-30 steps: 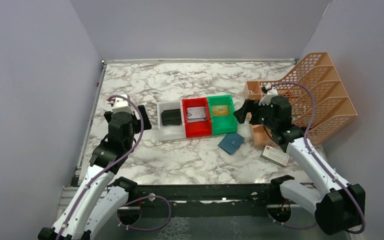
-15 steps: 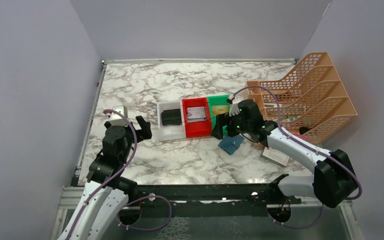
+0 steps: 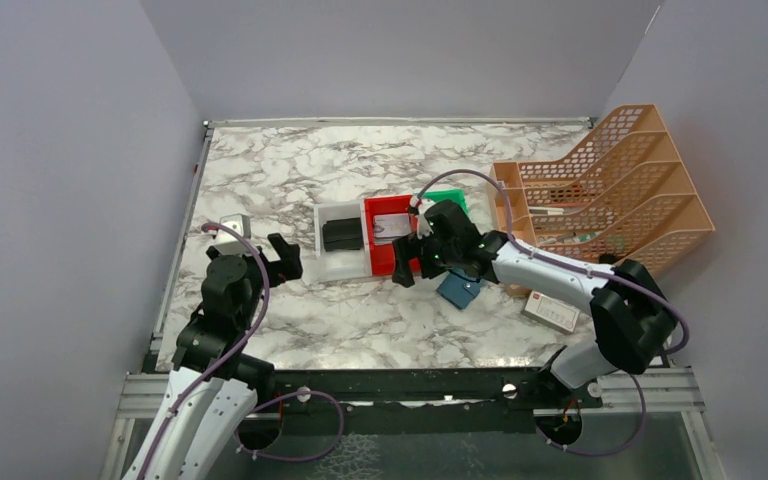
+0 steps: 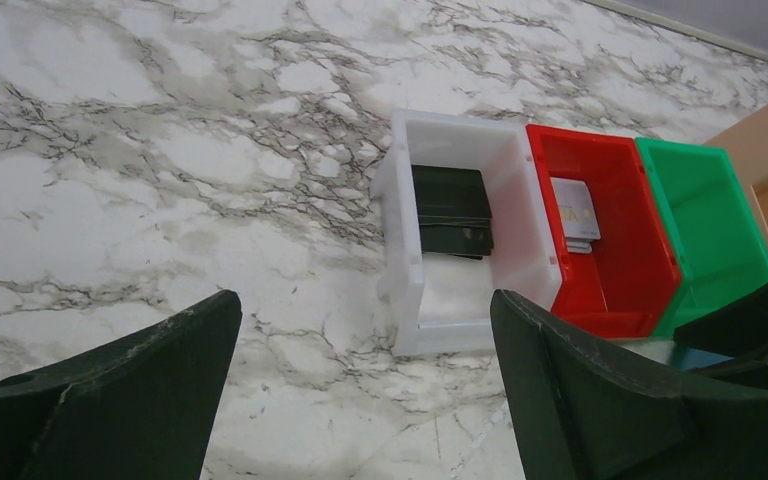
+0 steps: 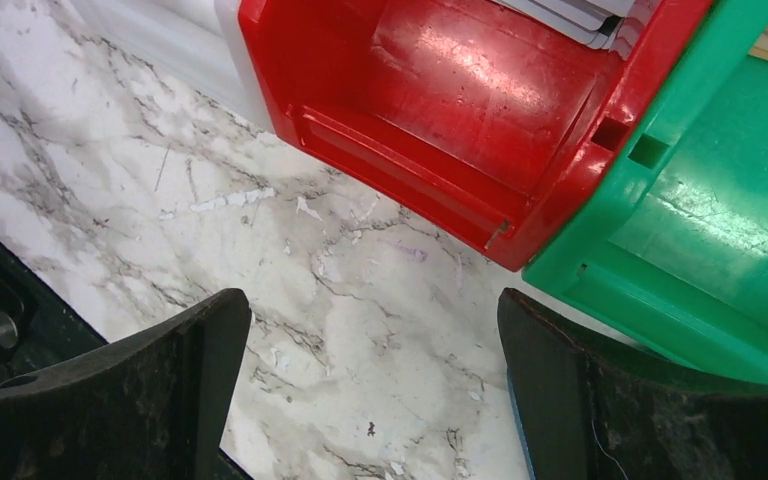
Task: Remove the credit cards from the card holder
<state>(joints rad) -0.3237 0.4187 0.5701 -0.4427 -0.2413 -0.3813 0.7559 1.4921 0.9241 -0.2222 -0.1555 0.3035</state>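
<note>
Grey walls close in a marbled tabletop point(image 3: 290, 170), and nothing on it is gripped yet. Toward the near left corner the left hand point(image 3: 282, 258) hangs spread wide and empty, facing the row of bins. Close to the near right edge lies a small white box point(image 3: 550, 311). Just inward of it the teal card holder point(image 3: 458, 290) rests flat on the marble, partly under the right forearm and just in front of the green bin point(image 3: 450, 200). The right hand point(image 3: 412, 268), also wide and empty, hovers beside the holder at the front wall of the red bin point(image 3: 385, 258), which holds pale cards point(image 3: 392, 227). Left of that, the white bin point(image 3: 342, 262) carries a black wallet point(image 3: 342, 235). An orange file rack point(image 3: 610, 190) fills the far right corner. This looks like the reaching step: next the right hand needs to settle at the red bin's front wall.
</note>
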